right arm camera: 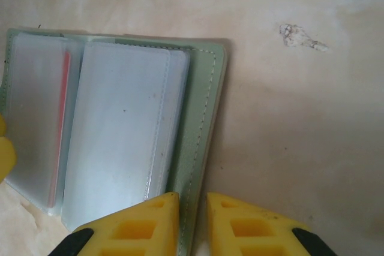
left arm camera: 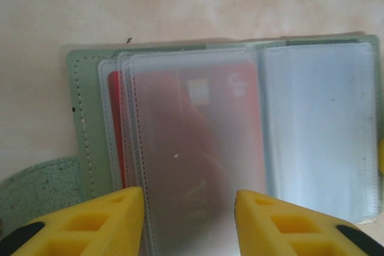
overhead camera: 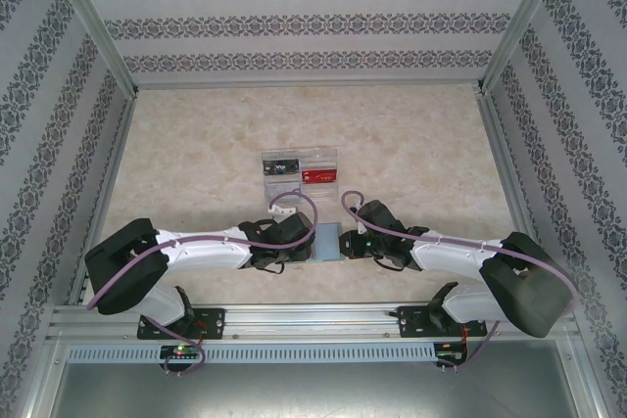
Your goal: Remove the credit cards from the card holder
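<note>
The card holder (overhead camera: 326, 242) lies open on the table between my two grippers. In the left wrist view its grey-green cover (left arm camera: 81, 106) frames several frosted sleeves, and a red credit card (left arm camera: 198, 124) shows through the front one. My left gripper (left arm camera: 189, 220) hovers over that sleeve's near end, open, one yellow finger on each side of the card. In the right wrist view my right gripper (right arm camera: 193, 220) is part open around the stitched edge of the card holder (right arm camera: 207, 100). A red sliver of a credit card (right arm camera: 62, 124) shows between the sleeves at the left.
A clear plastic divided tray (overhead camera: 300, 168) stands just beyond the card holder, with a red card (overhead camera: 318, 175) and a dark card (overhead camera: 281, 165) in it. Patterned walls enclose the table on three sides. A small white scuff (right arm camera: 300, 35) marks the tabletop.
</note>
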